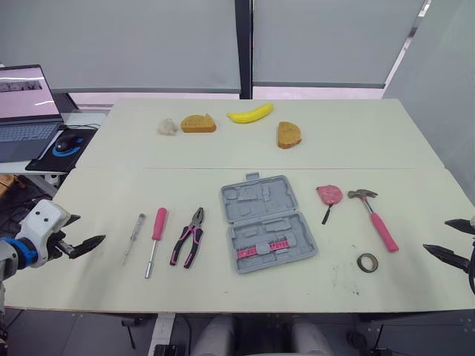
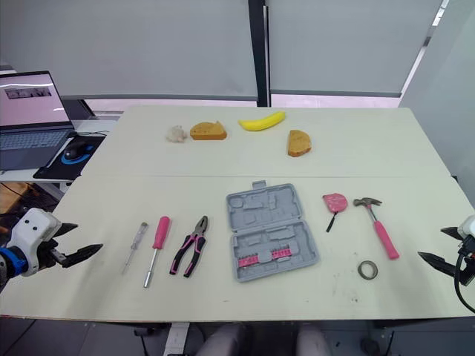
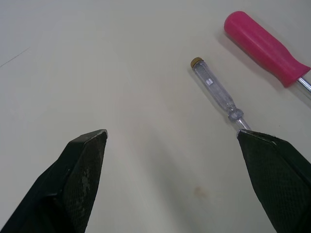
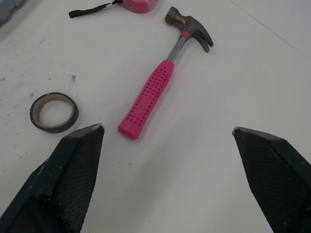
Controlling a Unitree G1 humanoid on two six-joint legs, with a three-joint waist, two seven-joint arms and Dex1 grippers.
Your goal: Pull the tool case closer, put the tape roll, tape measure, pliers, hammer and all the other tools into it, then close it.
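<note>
The grey tool case lies open at mid-table, with pink bits in its near half. To its left lie the pink-handled pliers, a pink screwdriver and a clear-handled screwdriver. On its right are the pink tape measure, the pink-handled hammer and the dark tape roll. My left gripper hovers open at the table's left edge, short of the clear screwdriver. My right gripper hangs open at the right edge, near the hammer and tape roll.
At the table's far side lie a banana, two slices of brown bread and a white crumpled lump. A laptop and a mouse sit on a side desk to the left.
</note>
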